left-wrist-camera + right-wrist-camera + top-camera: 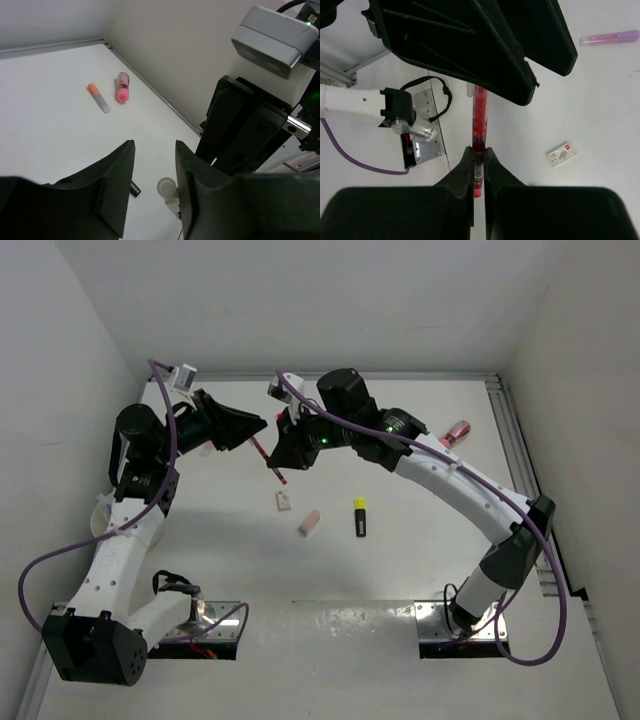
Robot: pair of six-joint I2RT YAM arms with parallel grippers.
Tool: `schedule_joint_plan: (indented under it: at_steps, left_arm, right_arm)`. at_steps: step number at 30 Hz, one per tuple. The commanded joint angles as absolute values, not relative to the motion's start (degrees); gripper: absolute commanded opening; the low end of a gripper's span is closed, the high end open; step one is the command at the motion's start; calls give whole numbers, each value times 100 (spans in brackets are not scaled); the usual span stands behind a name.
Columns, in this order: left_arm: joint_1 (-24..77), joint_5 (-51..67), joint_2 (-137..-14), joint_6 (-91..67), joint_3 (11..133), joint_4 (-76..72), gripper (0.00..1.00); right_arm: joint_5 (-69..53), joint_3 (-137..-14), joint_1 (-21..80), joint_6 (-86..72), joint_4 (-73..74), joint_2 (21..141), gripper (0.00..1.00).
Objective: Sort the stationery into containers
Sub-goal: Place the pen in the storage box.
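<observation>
Red pen [479, 117] pinched, left fingers [112, 182] crowding close

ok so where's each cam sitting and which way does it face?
Top external: above and behind the bases, looking down at the table; left gripper and right gripper show.
Left wrist: on the left arm, looking across the table past its open fingers to the orange-capped marker.
Right wrist: looks along its fingers, shut on the red pen.
Shared: top and right wrist both show that pen, small white box.
</observation>
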State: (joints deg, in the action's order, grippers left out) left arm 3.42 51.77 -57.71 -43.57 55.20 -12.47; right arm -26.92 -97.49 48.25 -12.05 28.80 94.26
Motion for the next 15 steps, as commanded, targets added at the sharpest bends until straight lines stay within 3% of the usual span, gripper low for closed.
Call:
schedule_joint_plan:
  at_steps: [1,2,4,5,6,7,10,11,15]
  left_arm:
    - [396,5238,-5704,-4351,5502,-1415,42]
    - [404,5264,-5695,-4351,5511,-1424,39]
    - [396,5273,-5695,-4316,5554,-1389,23]
    - [387,5273,-5695,-4289,5581,-1319,8]
    - [387,5247,-5687,-4228,5598,-1240,2]
    - [326,5212,-5687,-4167,5633,-1144,0]
    - [71,4897,-5695,-3291,6228,-57,0]
    - [18,4391,-5730,-2417,6484,1087,0]
    - [-254,2027,-5923,-696,7478,2907,0]
  right_arm:
    - [-2672,-9976,4896,-1187,2698,9448,0]
    - [-2663,-9984,4896,-1195,2690,9457,0]
    - [-2637,-9984,4896,-1187,2681,9457,0]
    - [-2611,-9976,4896,-1187,2698,9457,7]
    - [-2567,-9984,4887,-1195,2716,9448,17]
    - [-2532,-9976,4878,-1187,2725,9448,45]
    - [-2487,-9958,4625,-1099,2978,9352,71]
    - [-2487,-9923,4536,-1038,3075,9273,73]
    - [-2575,-9616,3755,-748,3532,9097,74]
